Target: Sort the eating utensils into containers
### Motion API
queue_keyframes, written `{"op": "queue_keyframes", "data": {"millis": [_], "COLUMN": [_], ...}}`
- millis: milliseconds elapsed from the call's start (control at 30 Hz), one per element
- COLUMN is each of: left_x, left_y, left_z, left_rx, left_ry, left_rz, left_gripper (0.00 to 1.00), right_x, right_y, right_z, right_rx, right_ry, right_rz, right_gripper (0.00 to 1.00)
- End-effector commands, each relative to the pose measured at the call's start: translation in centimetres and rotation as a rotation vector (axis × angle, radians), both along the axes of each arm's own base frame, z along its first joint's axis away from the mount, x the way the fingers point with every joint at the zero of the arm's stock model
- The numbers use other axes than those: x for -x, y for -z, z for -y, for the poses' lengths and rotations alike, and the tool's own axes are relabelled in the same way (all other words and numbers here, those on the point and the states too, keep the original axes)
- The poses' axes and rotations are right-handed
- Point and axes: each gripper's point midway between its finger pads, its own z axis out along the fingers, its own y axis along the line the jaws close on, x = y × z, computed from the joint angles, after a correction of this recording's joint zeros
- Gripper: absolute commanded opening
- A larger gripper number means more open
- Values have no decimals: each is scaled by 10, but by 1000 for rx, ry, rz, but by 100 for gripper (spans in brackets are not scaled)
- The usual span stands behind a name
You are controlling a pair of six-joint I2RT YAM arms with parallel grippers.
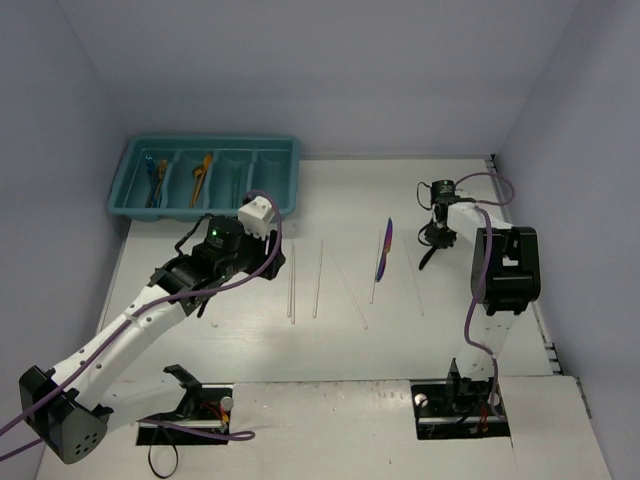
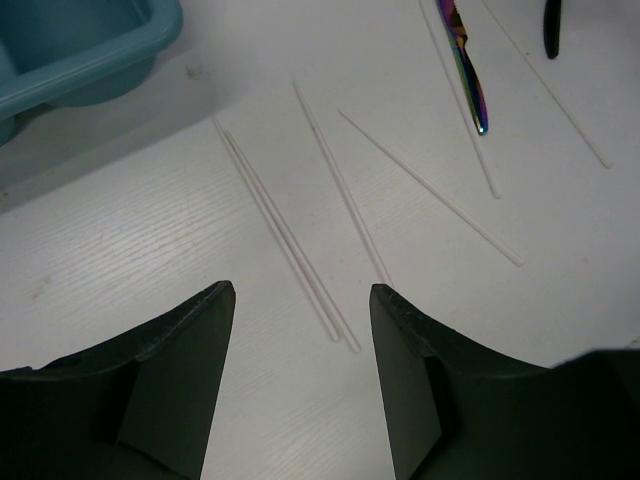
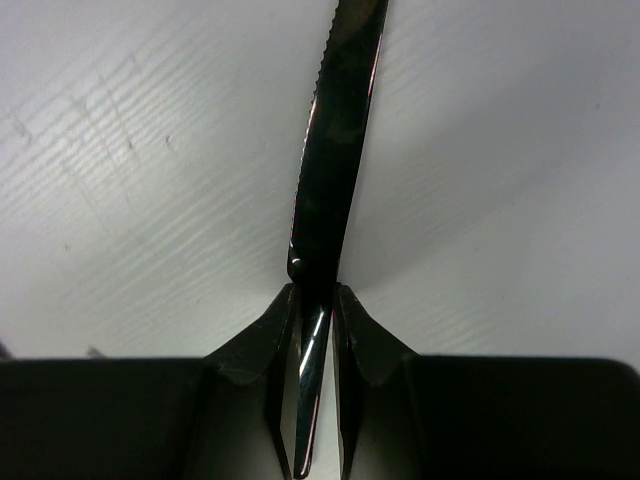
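Fingers at right point(image 3: 262, 345) seemingly pinch black knife point(image 3: 335, 150); left fingers point(image 2: 180, 380) apart

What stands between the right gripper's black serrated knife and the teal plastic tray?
The left gripper hangs by the tray's near right corner, on that line; a purple knife and pale sticks lie flat between.

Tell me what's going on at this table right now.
Two robot arms are sorting cutlery into a teal tray, which already holds a few pieces. The right pincer is closed on a black knife toward the right of the table. The left pincer hangs open above pale sticks. A purple utensil lies between them.
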Motion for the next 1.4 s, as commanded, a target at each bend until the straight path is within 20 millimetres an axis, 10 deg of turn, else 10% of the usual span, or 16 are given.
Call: {"op": "queue_keyframes", "data": {"millis": [0,567,1367], "left_x": [0,-11,-33], "left_y": [-27,-9,-43], "left_z": [26,122,250], "left_rx": [179,393,585], "left_ry": [41,166,346], "left_rz": [22,-84,-169], "left_gripper": [53,53,54], "right_x": [18,13,32], "right_y": [-27,-71,-227], "right_z": [-16,-45,-153], "right_rx": [-14,-102,-430], "right_ry": [-104,-230,-461], "right_rz": [-25,175,633], "right_gripper": [0,0,0]}}
